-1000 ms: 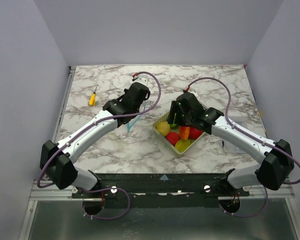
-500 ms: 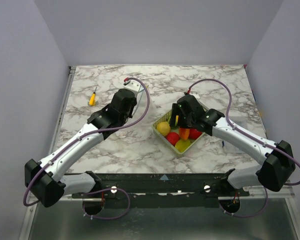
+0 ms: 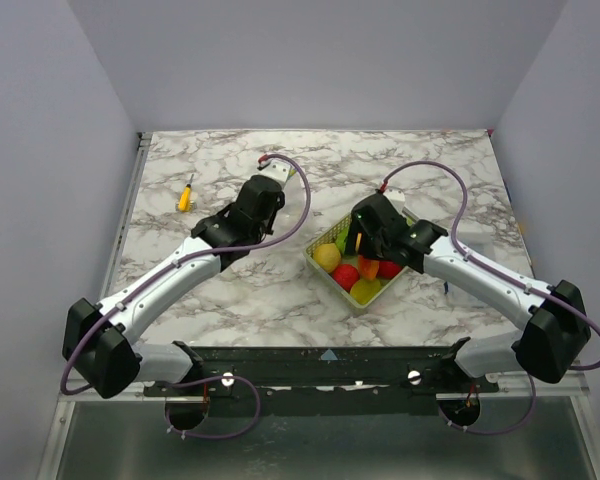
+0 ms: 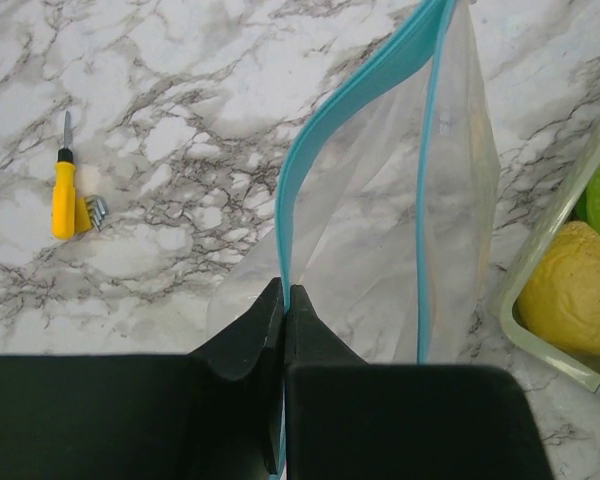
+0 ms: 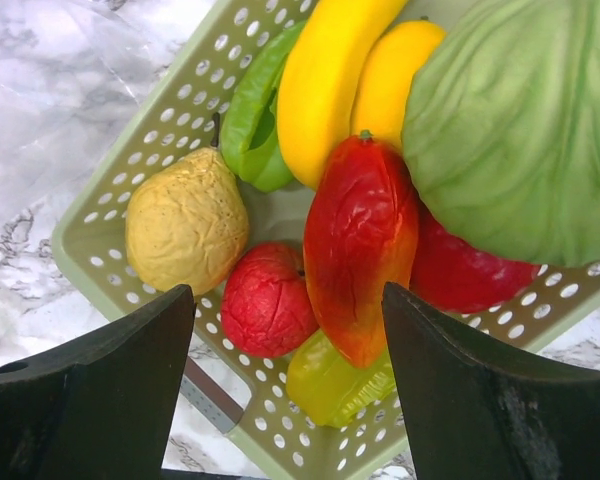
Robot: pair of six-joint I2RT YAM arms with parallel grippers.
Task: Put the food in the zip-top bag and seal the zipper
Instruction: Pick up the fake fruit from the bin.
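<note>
Both arms (image 3: pixel 170 285) (image 3: pixel 480 268) outstretched, left jaws pinching zipper (image 4: pixel 286 210)

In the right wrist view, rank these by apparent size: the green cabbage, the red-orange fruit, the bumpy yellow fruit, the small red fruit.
1. green cabbage, largest even though the frame cuts it off
2. red-orange fruit
3. bumpy yellow fruit, close to the red-orange one, so that order is unsure
4. small red fruit

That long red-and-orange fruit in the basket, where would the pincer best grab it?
Probably across its narrow middle, coming straight down from above. The red-and-orange fruit lies uppermost in the basket with both long sides exposed, and the open right pincer hangs over it.
</note>
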